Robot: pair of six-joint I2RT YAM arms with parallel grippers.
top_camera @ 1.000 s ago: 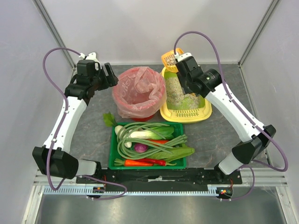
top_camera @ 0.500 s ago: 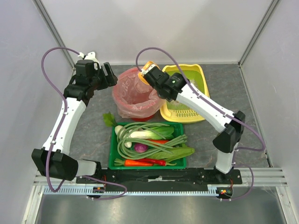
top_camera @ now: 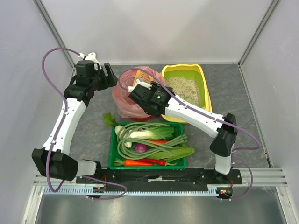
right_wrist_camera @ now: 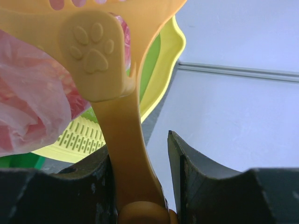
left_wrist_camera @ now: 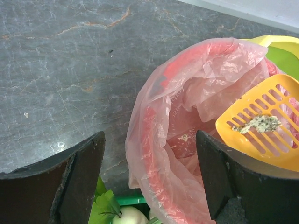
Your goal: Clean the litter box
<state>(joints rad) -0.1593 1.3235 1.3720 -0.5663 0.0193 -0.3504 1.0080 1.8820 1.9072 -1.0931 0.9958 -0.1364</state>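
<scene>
Top external view shows the change plainly: a second ago the right arm reached over the far end of the litter box (top_camera: 200,77), and it has since swung left, carrying the orange scoop (top_camera: 140,84) away from the box and over the red bin (top_camera: 125,103) with its pink bag. With the arm gone, the litter box is uncovered. It sits on the bench (top_camera: 233,93) along the far edge, towards the far right corner, just beside the bin, with grey-beige litter spread inside the green lining.

The right fingers (right_wrist_camera: 205,186) are clamped on the scoop's handle, which runs up between them in the right wrist view. The left wrist view shows the slotted blade held over the bag's mouth, roughly level, with a small pale clump (left_wrist_camera: 257,123) lying on the slots.

The left fingers (left_wrist_camera: 79,177) stand wide apart with nothing between them. They hover over the bin's side towards the far left corner, and that arm has not shifted over the last second.

For the task, this looks like one load lifted and brought to the dump point but not yet dropped. The scoop would need to be tipped or shaken for the clump to fall into the bag. Whether more waste is left in the litter cannot be told from here. The green vegetable tray (top_camera: 112,145) by the near edge is untouched.
</scene>
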